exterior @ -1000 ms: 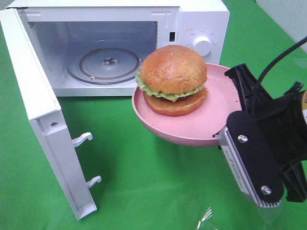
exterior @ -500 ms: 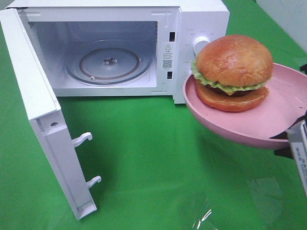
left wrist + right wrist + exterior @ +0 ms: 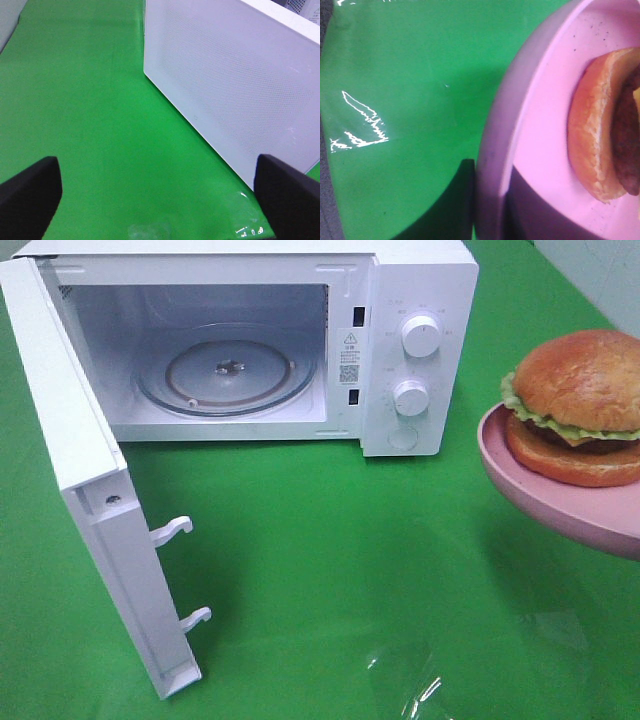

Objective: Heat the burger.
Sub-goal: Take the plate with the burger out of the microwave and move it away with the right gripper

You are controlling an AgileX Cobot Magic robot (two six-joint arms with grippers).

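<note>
The burger point(image 3: 580, 405), with a glossy brown bun, green lettuce and dark patty, rests on a pink plate point(image 3: 540, 485) hanging in the air at the right edge of the exterior view, to the right of the microwave point(image 3: 415, 300). In the right wrist view the burger point(image 3: 600, 130) lies close on the plate point(image 3: 540, 100), and my right gripper point(image 3: 490, 205) is shut on the plate's rim, one dark finger point(image 3: 460, 200) outside it. My left gripper point(image 3: 160, 200) is open over the green cloth, beside the outer face of the door point(image 3: 235, 85). Neither arm shows in the exterior view.
The white microwave stands at the back with its door point(image 3: 90, 490) swung wide open to the left and its glass turntable point(image 3: 225, 370) bare. Two knobs point(image 3: 420, 335) sit on its right panel. Green cloth point(image 3: 330, 570) covers the table.
The plate with the burger has moved right, from in front of the microwave's opening to the right edge of the view. The right arm has left the exterior view.
</note>
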